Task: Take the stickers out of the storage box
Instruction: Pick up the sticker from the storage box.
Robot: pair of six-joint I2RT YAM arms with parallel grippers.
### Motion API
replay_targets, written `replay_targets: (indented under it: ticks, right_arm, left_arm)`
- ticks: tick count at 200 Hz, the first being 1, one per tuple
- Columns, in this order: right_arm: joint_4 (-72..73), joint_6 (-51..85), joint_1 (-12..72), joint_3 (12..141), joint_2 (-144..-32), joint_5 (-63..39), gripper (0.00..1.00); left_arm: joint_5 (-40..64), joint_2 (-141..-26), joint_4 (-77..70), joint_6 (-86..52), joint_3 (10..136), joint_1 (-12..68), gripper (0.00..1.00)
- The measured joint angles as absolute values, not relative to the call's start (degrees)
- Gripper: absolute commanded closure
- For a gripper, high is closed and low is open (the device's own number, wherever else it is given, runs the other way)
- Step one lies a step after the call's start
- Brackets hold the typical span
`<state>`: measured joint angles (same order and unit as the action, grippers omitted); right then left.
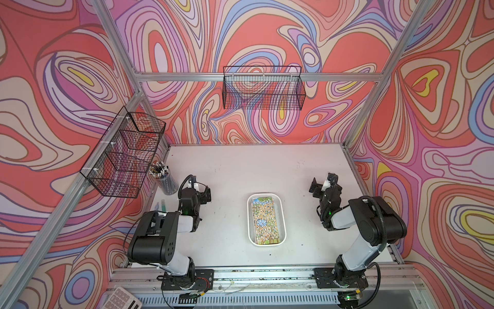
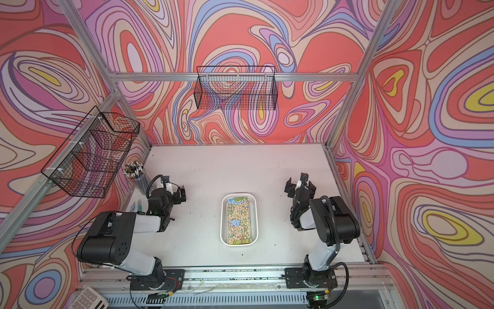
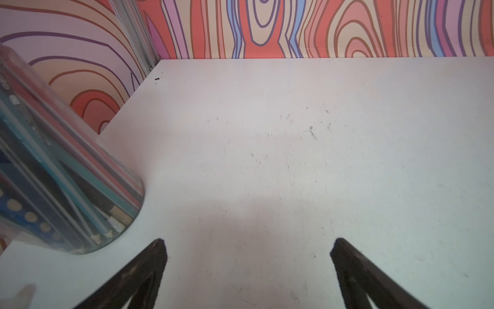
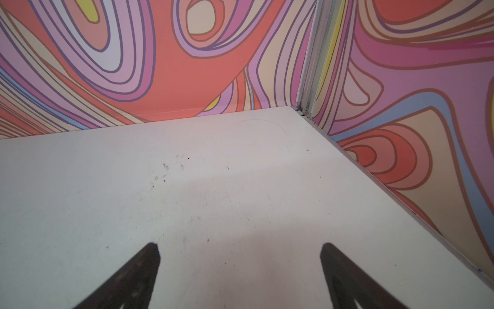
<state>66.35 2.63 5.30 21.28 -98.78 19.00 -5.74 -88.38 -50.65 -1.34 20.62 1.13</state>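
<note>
- Stickers (image 1: 264, 220) lie flat inside the storage box (image 1: 282, 214) in both top views. Only the top sheet shows, yellowish with a blue patch. The print is too tiny to read, and the number of sheets underneath can't be told.
- Storage box sits on the white table (image 1: 240, 171), long side running toward the back wall, between the two arms and touched by neither.
- Left gripper (image 1: 200, 188) is left of the storage box and well apart from it. It is partly covered by its own wrist and cable in both top views.
- In the left wrist view only the two black fingertips show, cut off at the frame edge. Left gripper (image 3: 248, 243) has its jaws spread wide with bare table between them, holding nothing.
- Right gripper (image 1: 324, 183) is right of the storage box and well apart. In its wrist view (image 4: 239, 246) the jaws are likewise wide, fingertips cut off, over bare table.
- Both arms are folded, elbows raised, with the grippers pointing at the back wall and down at the table.
- Pencil jar (image 1: 167, 182) is further left of the storage box than the left gripper. In the left wrist view (image 3: 66, 174) it is blurred and cropped.
- Small bluish flat item (image 1: 161, 206) lies by the left arm, too small to identify.
- Calculator (image 1: 123, 298) is cut off by the frame's bottom edge.
</note>
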Motion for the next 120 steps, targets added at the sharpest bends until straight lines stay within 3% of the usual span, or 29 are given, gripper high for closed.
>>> replay_targets:
  ticks: [43, 93, 120]
  right_arm:
    - [60.07, 2.85, 5.32, 22.02, -93.67, 19.84, 0.05]
    - [23.51, 9.13, 5.32, 46.0, -79.81, 18.79, 0.11]
    - [7.31, 13.58, 5.32, 55.75, -75.4, 12.03, 0.02]
  left_arm:
    - [-4.58, -84.95, -43.57, -1.26, 22.96, 1.13, 0.04]
    - [-0.97, -70.26, -21.5, -6.37, 36.99, 1.48, 0.13]
    - [2.0, -66.7, -7.77, -12.95, 46.89, 3.68, 0.07]
